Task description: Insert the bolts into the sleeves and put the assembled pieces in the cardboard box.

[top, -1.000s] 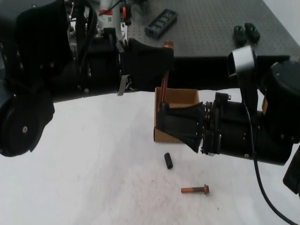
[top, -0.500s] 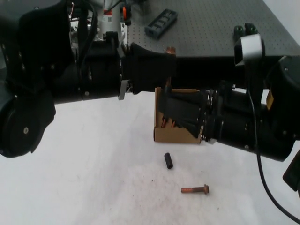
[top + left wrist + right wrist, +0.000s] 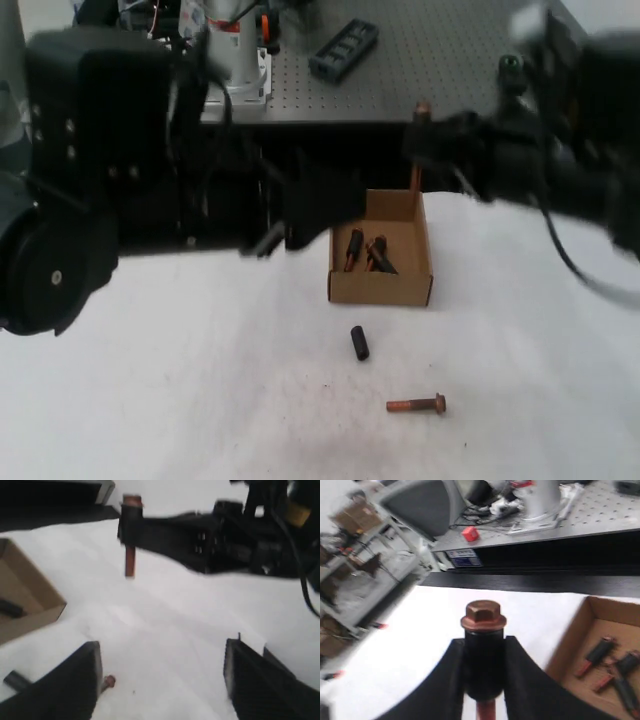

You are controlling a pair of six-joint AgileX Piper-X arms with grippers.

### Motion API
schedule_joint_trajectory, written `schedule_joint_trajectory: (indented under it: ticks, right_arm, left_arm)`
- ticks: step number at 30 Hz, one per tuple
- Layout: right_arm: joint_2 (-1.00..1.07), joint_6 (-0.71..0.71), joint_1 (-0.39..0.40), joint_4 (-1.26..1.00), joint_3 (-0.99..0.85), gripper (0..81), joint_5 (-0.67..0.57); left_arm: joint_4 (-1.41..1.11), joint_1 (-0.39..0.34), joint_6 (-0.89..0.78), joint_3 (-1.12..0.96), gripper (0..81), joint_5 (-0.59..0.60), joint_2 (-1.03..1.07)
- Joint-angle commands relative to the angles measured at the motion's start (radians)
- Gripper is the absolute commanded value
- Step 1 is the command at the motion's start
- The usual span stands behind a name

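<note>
My right gripper (image 3: pixel 483 650) is shut on a black sleeve (image 3: pixel 483 665) with a copper bolt (image 3: pixel 483 616) through it, held upright. In the high view the right gripper (image 3: pixel 420 145) holds this piece above the far right corner of the cardboard box (image 3: pixel 380 287). Several assembled pieces (image 3: pixel 368 250) lie in the box. A loose black sleeve (image 3: pixel 359 342) and a loose copper bolt (image 3: pixel 416 404) lie on the white cloth in front of the box. My left gripper (image 3: pixel 162 650) hangs open with nothing in it, left of the box (image 3: pixel 30 597), facing the held bolt (image 3: pixel 130 555).
A grey perforated bench (image 3: pixel 440 50) runs along the back, carrying a dark slotted tray (image 3: pixel 344 47) and two small dark parts (image 3: pixel 525 65). White cloth (image 3: pixel 200 380) covers the near area, with free room left and front. The left arm's bulk (image 3: pixel 100 200) stands at the left.
The right arm has risen from over the box and swung back to the right with the bolt piece. The left arm has dropped lower. The box's inside has come into sight.
</note>
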Motion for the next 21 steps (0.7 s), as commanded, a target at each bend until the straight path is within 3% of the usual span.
schedule_joint_trajectory:
  ticks: [1, 9, 16, 18, 21]
  right_arm:
    - [0.025, -0.054, -0.004, 0.054, -0.043, 1.5, 0.022]
    - [0.488, -0.189, 0.011, 0.436, -0.529, 1.5, 0.231]
    - [0.707, -0.250, 0.012, 0.678, -0.763, 0.0, 0.325]
    - [0.726, -0.263, 0.012, 0.708, -0.785, 8.1, 0.324]
    - [0.722, -0.263, 0.012, 0.719, -0.798, 33.3, 0.322]
  left_arm:
    - [0.066, 0.000, 0.040, -0.004, 49.7, -0.047, 0.024]
    - [0.162, 0.000, 0.077, -0.004, 49.6, -0.090, 0.115]
    - [0.255, -0.042, 0.300, -0.010, 46.1, -0.166, 0.145]
    - [0.285, -0.079, 0.379, -0.028, 46.1, -0.207, 0.166]
    - [0.354, -0.146, 0.497, -0.097, 46.1, -0.266, 0.243]
